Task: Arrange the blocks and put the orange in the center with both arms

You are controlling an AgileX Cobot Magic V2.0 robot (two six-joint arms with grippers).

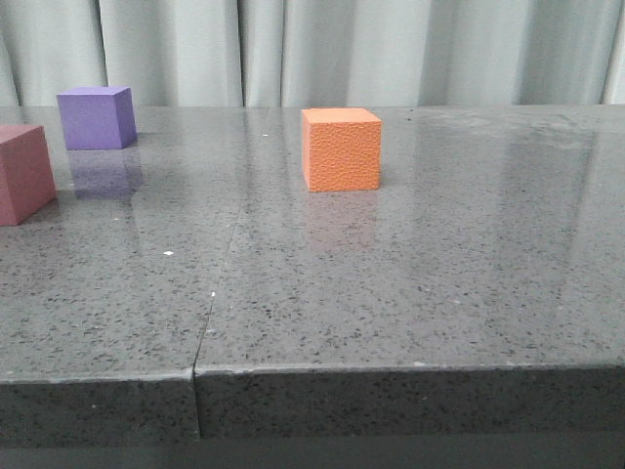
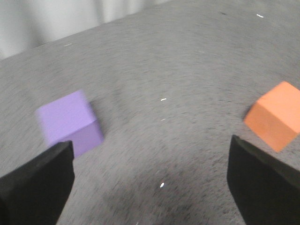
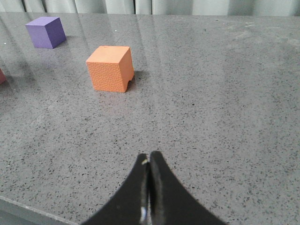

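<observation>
Orange cube [image 1: 341, 149] sits alone on grey speckled table [image 1: 391, 293], upper centre of front view, resting flat. Purple cube [image 1: 96, 117] at upper left, near curtain [image 1: 322, 49]. Pink cube [image 1: 21, 173] at left edge, partly cut off, just below purple one; the two apart.

Left gripper [image 2: 150, 180] spread wide, holding nothing; purple cube at frame left, orange at right; view blurred.

Right gripper [image 3: 149, 187] closed, fingers pressed together, empty; orange cube upper left of frame, well apart from it.
</observation>
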